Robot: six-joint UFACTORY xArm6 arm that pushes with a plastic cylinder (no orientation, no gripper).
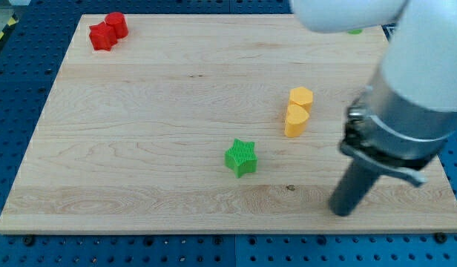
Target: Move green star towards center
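Note:
The green star (241, 157) lies on the wooden board (139, 133), a little below and right of the board's middle. My tip (343, 212) rests on the board near its bottom edge, well to the right of the star and lower than it, not touching any block. The arm's grey body rises above the tip at the view's right.
Two yellow blocks (297, 111) stand touching, one above the other, up and right of the star. Two red blocks (108, 31) sit together at the top left corner. A green block at the top right corner is almost wholly hidden behind the arm.

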